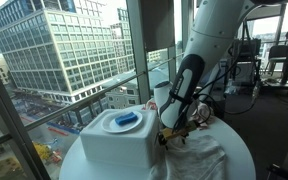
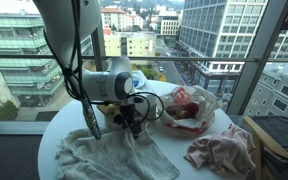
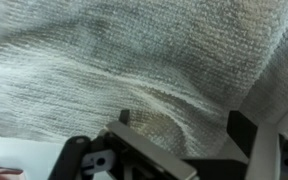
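in the wrist view the jaws are standing wide open and gripping nothing, their dark fingers (image 3: 242, 128) framing a white towel (image 3: 134, 60) that is filling almost the whole picture. a raised fold (image 3: 174, 95) is running across the weave just ahead of the fingers. whether the tips are already touching the towel, i cannot tell.

in an exterior view the arm (image 2: 104, 85) is bending low over the round tabletop (image 2: 49, 140), with the jaws hanging over the far edge of the towel (image 2: 114, 155), which is lying crumpled and spread flat.

judging from this, a good pinch is calling for care: the fingers should be straddling that raised fold rather than flat weave, coming straight down, and closing only once both tips are sinking into the fabric. flat terry is likely giving little to bite on, and a slanted approach is risking pushing the towel away.

a little further off, a clear plastic bag (image 2: 189, 105) with something red inside is sitting beside the towel, and a pinkish cloth (image 2: 224, 150) is lying well apart near the rim. a white box (image 1: 119, 145) with a blue object (image 1: 127, 120) on top is standing next to the arm.

beyond the glass, tall buildings (image 1: 54, 45) are rising.
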### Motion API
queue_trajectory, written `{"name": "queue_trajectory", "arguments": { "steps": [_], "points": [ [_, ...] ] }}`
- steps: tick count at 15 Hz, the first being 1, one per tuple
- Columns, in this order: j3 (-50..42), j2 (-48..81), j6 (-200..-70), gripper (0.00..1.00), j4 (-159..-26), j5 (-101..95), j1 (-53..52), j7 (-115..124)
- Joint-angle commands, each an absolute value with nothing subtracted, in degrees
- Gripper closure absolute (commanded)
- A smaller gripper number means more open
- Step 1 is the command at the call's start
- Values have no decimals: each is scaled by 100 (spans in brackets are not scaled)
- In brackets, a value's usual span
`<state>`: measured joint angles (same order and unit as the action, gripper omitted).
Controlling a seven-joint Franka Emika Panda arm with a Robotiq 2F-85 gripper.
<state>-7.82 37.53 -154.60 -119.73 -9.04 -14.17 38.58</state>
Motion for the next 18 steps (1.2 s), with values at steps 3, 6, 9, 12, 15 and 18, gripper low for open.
{"name": "queue_trajectory", "arguments": {
  "steps": [3,6,9,12,15,18],
  "points": [
    [-1016,3193,-15488,0,-12471,-766,-1425,3751],
    [-1320,3175,-15396,0,-12511,-847,-1476,3962],
    [-1611,3477,-15389,0,-12304,-917,-1520,4191],
    [-1709,3807,-15408,0,-12096,-880,-1515,4325],
    [-1765,4110,-15373,0,-11890,-842,-1510,4460],
    [-1827,4421,-15458,0,-11692,-814,-1507,4608]
  ]
}}
